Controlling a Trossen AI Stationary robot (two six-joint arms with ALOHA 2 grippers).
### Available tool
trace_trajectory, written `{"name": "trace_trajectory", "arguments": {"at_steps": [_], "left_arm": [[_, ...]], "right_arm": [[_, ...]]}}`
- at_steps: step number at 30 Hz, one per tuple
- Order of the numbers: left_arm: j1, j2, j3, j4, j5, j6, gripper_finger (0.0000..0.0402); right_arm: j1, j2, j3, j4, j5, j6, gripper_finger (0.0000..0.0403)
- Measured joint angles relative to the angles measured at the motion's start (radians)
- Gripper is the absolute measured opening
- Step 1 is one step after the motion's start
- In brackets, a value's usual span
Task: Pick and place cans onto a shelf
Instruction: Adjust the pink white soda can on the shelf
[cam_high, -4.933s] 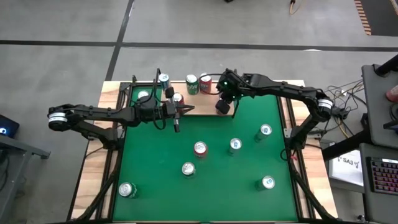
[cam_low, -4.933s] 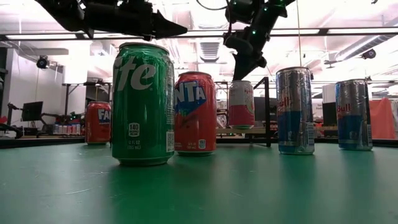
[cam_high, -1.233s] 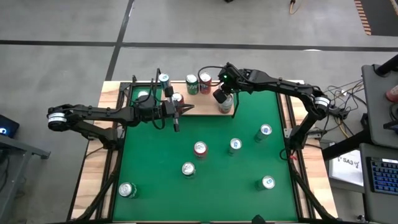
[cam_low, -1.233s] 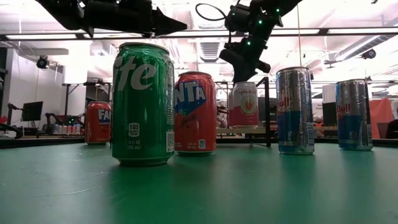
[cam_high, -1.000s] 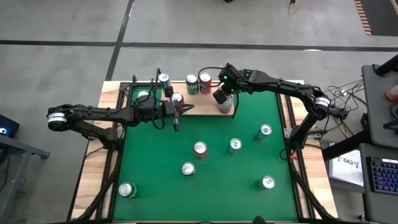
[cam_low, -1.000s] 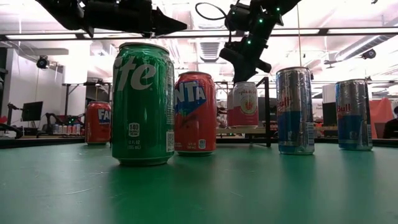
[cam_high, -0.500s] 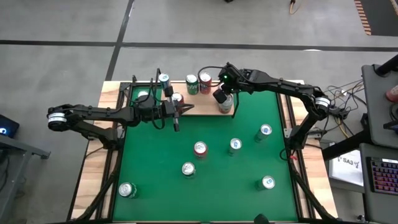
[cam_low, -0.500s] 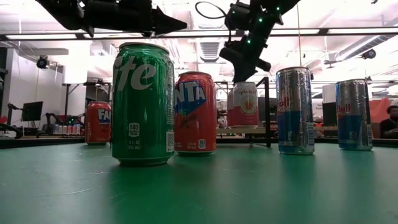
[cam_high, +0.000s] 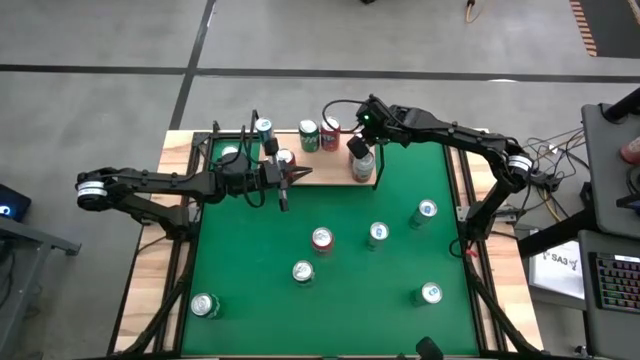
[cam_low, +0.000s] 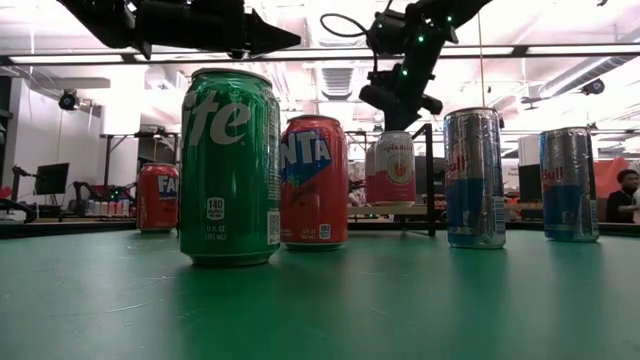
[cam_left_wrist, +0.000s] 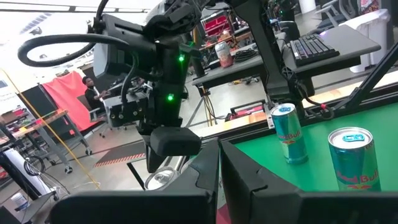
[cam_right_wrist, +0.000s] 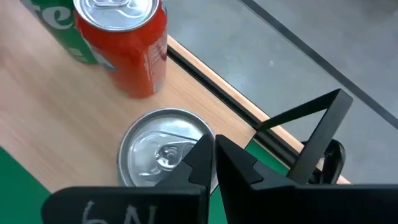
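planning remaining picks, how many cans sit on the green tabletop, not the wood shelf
7 small silver-topped drink cans, high view: red can centre, one right of it, one near the right edge, one lower centre, one lower right, one lower left, one upper left by the left arm. The upper left one looks partly hidden.

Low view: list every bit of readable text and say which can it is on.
"ite", then "140": green can.
"NTA": red can.
"FA": far red can.
"Red": left blue-silver can.
"Bull": right blue-silver can.
Pink can on the shelf: label too small to read.
Fine print on all cans: unreadable.
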Motion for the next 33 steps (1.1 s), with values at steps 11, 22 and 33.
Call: {"name": "trace_trajectory", "arguments": {"at_steps": [11,22,33], "left_arm": [[0.000,0.000,0.000,0.000,0.000,0.000,0.0000],[0.000,0.000,0.000,0.000,0.000,0.000,0.0000],[0.000,0.000,0.000,0.000,0.000,0.000,0.0000]], "right_arm": [[0.002,0.000,-0.002,-0.061,0.004,0.013,0.0012],[0.010,-0.002,-0.002,-0.091,0.003,0.023,0.0012],[0.010,-0.003,-0.003,-0.070,-0.001,0.014,0.0012]]}}
